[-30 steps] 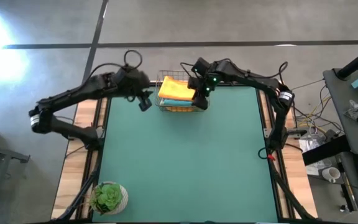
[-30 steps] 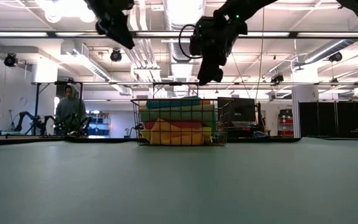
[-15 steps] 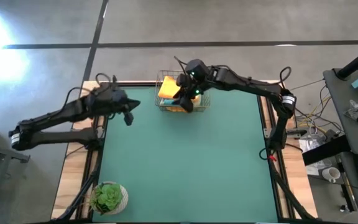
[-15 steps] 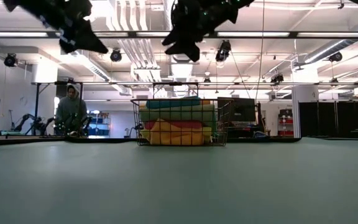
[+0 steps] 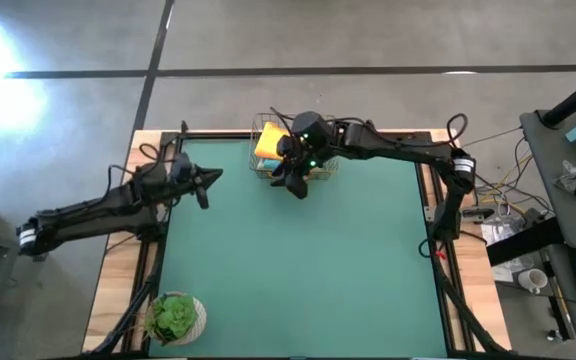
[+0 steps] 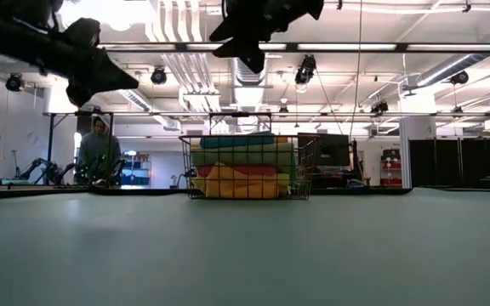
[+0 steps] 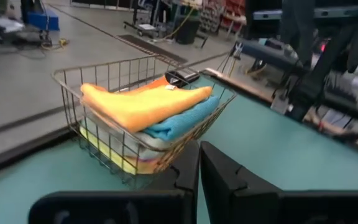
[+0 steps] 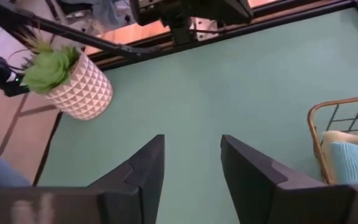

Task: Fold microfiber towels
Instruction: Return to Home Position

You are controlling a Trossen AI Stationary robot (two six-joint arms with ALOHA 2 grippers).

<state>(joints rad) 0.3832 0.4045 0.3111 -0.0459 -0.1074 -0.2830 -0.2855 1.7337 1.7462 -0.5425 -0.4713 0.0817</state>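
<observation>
Your microfiber towels (image 5: 271,145) sit folded and stacked in the wire basket (image 5: 264,172), at the upper middle of the high view, just as they did a second ago. What differs is the arms. The left gripper (image 5: 206,185), which hung just left of the basket, now lies back at the left edge of the green mat (image 5: 298,260). The right gripper (image 5: 293,180), earlier over the basket's right side, now hangs at its lower left corner.

In the left wrist view you see the orange towel (image 7: 142,102) lying on top, soft and rounded at its fold. The teal towel (image 7: 179,121) is beneath it and the yellow towel (image 7: 114,149) is near the bottom, all inside the wire walls. In the low view the stack fills the basket (image 6: 243,166) to its rim in coloured bands.

The left gripper's fingers (image 7: 188,171) are pressed together on nothing. The right gripper (image 8: 191,168) has its fingers spread apart, empty, looking down on bare mat.

A potted plant (image 5: 175,318) stands at the mat's lower left corner. A person (image 6: 98,149) stands in the room behind, at the left of the low view.
</observation>
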